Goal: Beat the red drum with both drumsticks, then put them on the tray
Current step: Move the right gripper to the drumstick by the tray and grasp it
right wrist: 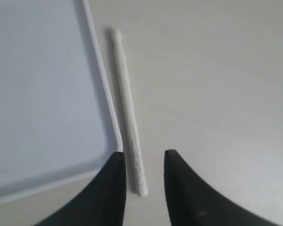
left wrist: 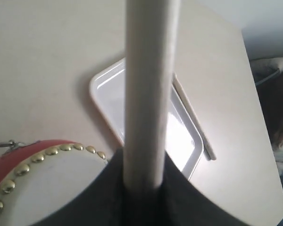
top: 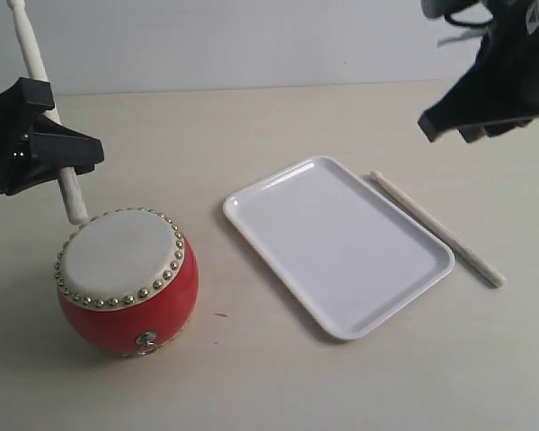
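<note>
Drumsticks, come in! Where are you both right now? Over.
Left gripper shut on one drumstick, tip near red drum. Right gripper open above other drumstick, lying beside tray. Nothing blocking.

a pale beige tabletop [top: 278, 117] is filling nearly all of the exterior view, plain and matte. a bare whitish wall [top: 251, 40] is standing just behind its far edge. soft, even light is lying across the surface. in the left wrist view the table's edge is running diagonally, and beyond it a dark, cluttered corner [left wrist: 276, 108] is showing, too blurred to identify.
</note>
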`<state>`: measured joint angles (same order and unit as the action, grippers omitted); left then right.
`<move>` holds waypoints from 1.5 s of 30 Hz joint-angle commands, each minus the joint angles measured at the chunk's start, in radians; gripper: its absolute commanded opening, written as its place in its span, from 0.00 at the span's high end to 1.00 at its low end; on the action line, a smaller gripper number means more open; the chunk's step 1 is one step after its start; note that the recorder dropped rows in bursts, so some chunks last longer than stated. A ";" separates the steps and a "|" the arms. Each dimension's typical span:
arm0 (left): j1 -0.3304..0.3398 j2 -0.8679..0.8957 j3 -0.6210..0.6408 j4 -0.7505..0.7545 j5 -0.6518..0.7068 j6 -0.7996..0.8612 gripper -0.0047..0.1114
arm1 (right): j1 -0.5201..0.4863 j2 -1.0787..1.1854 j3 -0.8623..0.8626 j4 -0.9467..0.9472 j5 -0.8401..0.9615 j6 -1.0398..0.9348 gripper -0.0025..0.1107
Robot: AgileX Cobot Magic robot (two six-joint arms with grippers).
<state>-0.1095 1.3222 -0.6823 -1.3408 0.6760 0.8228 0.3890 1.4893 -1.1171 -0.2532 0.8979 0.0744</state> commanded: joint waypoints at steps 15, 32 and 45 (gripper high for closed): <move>0.003 -0.078 0.089 0.010 0.027 0.013 0.96 | -0.086 0.314 -0.006 -0.066 -0.072 -0.265 0.59; 0.003 -0.078 0.089 0.010 0.032 0.013 0.96 | -0.088 0.409 -0.006 -0.033 -0.059 -0.304 0.59; 0.003 -0.078 0.089 0.002 0.029 0.013 0.96 | -0.088 0.448 -0.006 -0.043 -0.074 -0.288 0.60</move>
<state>-0.1095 1.2501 -0.5961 -1.3297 0.6978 0.8290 0.3057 1.9367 -1.1176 -0.2865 0.8368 -0.2214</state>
